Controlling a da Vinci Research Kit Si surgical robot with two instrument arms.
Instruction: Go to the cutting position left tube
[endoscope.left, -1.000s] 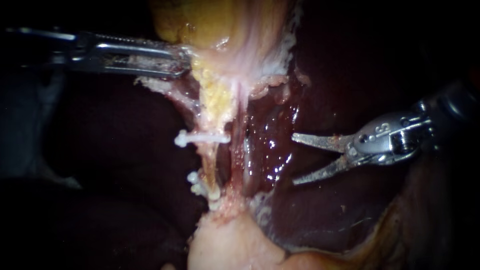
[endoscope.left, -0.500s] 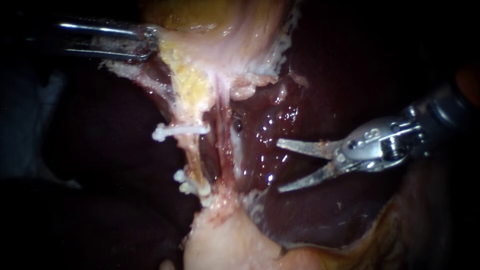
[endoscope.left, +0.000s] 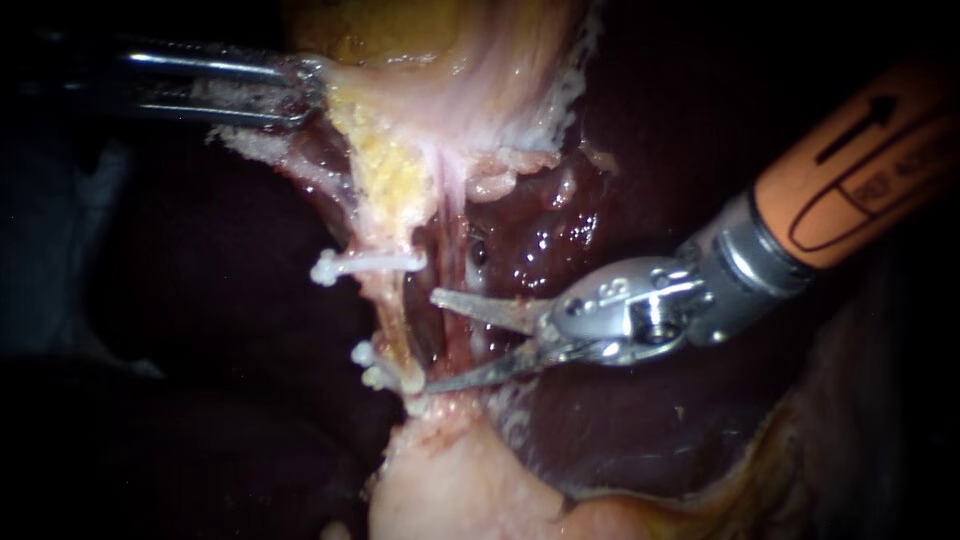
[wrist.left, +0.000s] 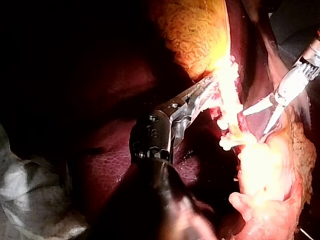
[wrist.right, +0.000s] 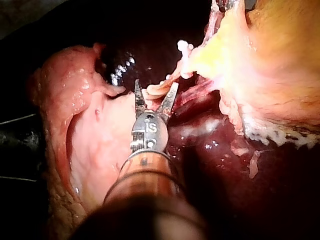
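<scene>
The left tube (endoscope.left: 392, 300) is a pale yellowish strand running down from the gallbladder (endoscope.left: 440, 60). It carries one white clip (endoscope.left: 365, 264) high up and a cluster of white clips (endoscope.left: 385, 372) lower down. My right instrument (endoscope.left: 432, 341) has two thin blades, open, with their tips just right of the left tube, between the upper and lower clips. A pink right tube (endoscope.left: 455, 240) runs down to the blades. In the right wrist view the open blades (wrist.right: 155, 94) have pale tissue between them. My left instrument (endoscope.left: 300, 85) is shut on the gallbladder's edge and holds it taut; the left wrist view shows that grip too (wrist.left: 202, 95).
Dark red liver (endoscope.left: 620, 420) lies under and to the right of the tubes. Pale fatty tissue (endoscope.left: 450, 490) bulges below the lower clips. The right instrument's orange shaft (endoscope.left: 860, 160) crosses the upper right.
My right instrument has moved left, from over the liver to the tubes, blades still open, and its orange shaft has come into view. The left instrument pulled the gallbladder edge leftward, then stayed.
</scene>
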